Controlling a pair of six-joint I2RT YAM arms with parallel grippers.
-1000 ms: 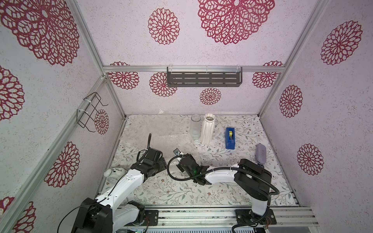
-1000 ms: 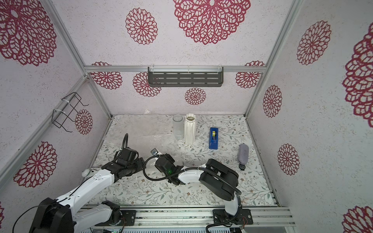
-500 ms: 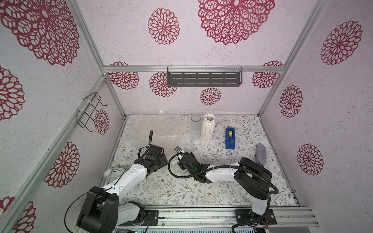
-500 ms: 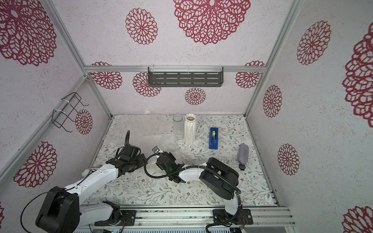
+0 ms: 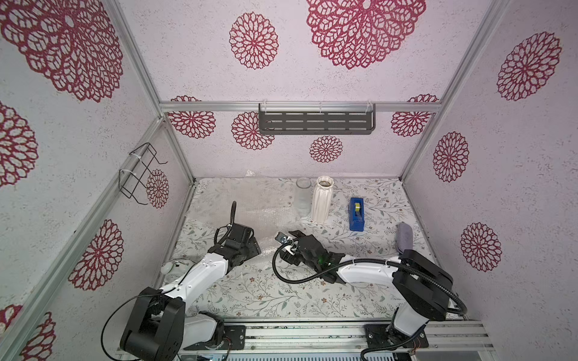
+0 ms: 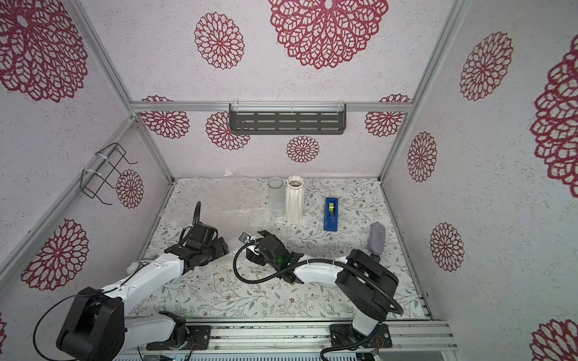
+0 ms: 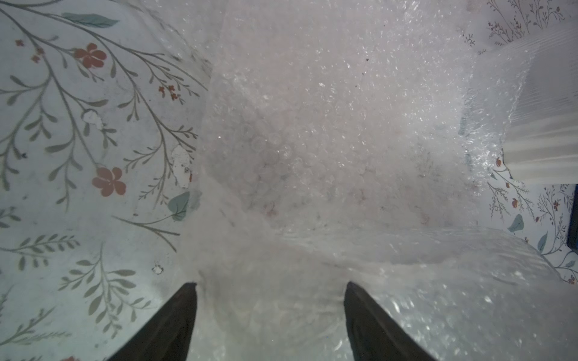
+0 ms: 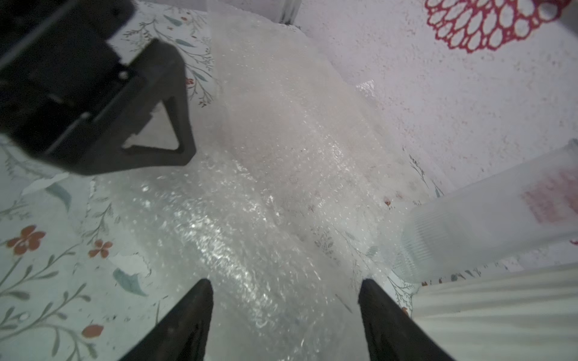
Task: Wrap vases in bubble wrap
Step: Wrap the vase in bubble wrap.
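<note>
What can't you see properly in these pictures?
Under the bubble wrap: all views, the cloudy wrap hides it.
Clear vase: right wrist view, blurred and cut off by the edge.
White vase: left wrist view, cut off by the edge.
Grey thing: both top views, lower end behind the right arm.

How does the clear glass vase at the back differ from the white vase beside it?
The clear glass vase is see-through; the white vase is opaque. The clear glass vase is a straight cylinder; the white vase has deep ribs and a narrowed neck. Both stand upright, side by side, open on top and unwrapped.
</note>
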